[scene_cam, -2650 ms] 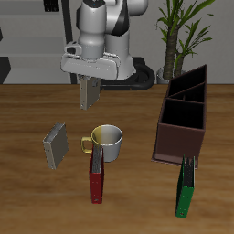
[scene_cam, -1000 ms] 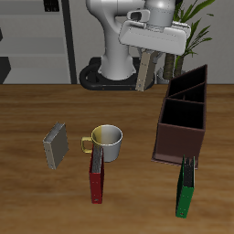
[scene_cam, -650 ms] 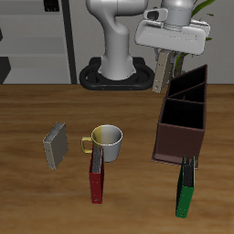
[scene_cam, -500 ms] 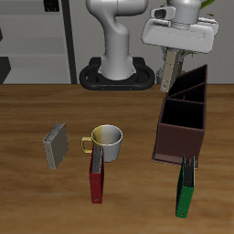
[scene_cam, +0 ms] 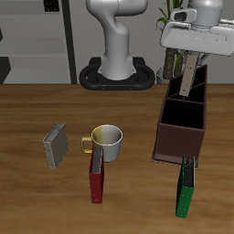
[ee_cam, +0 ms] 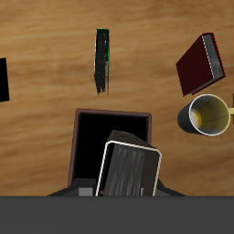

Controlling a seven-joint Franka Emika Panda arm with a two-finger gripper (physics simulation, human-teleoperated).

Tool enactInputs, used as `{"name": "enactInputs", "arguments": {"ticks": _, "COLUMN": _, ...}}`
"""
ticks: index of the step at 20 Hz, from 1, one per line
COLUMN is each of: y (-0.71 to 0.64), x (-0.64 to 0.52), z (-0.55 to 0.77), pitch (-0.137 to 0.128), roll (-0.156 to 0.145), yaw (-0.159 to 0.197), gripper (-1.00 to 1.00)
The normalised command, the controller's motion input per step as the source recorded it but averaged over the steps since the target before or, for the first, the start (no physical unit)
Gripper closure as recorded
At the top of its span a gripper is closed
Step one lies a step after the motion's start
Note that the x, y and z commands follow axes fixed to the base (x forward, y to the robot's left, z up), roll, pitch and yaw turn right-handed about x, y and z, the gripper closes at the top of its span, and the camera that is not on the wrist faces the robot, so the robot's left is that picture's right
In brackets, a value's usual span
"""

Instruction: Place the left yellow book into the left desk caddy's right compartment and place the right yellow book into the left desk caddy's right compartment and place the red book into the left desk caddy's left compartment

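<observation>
My gripper (scene_cam: 187,62) is shut on the left yellow book (scene_cam: 186,84), a thin grey-looking book that hangs upright, its lower end just above the farther-back end of the dark-brown left desk caddy (scene_cam: 180,137). In the wrist view the held book (ee_cam: 128,169) sits over an open caddy section (ee_cam: 90,146). The right yellow book (scene_cam: 56,144) stands tilted on the table beside the mug. The red book (scene_cam: 96,175) lies in front of the mug and also shows in the wrist view (ee_cam: 203,64).
A white mug (scene_cam: 107,141) stands mid-table, also in the wrist view (ee_cam: 208,113). A green book (scene_cam: 186,186) lies by the caddy's near end, also in the wrist view (ee_cam: 102,59). A dark object (ee_cam: 3,80) shows at the wrist frame's edge. A plant stands behind the caddy.
My gripper has carried the held book from the table's middle across to the caddy and lowered it toward the caddy's back end. Nothing on the table has moved.
</observation>
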Motion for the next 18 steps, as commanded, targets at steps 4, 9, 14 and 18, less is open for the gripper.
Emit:
{"name": "enactInputs", "arguments": {"ticks": 4, "y": 0.23, "x": 0.17, "z": -0.03, "pitch": 0.000, "roll": 0.008, "yaw": 0.034, "gripper": 1.00}}
{"name": "enactInputs", "arguments": {"ticks": 9, "y": 0.15, "x": 0.16, "z": -0.21, "pitch": 0.041, "roll": 0.024, "yaw": 0.007, "gripper": 1.00}}
{"name": "enactInputs", "arguments": {"ticks": 14, "y": 0.05, "x": 0.12, "z": -0.26, "pitch": 0.045, "roll": 0.015, "yaw": -0.010, "gripper": 1.00}}
{"name": "enactInputs", "arguments": {"ticks": 18, "y": 0.02, "x": 0.02, "z": -0.12, "pitch": 0.006, "roll": 0.007, "yaw": 0.003, "gripper": 1.00}}
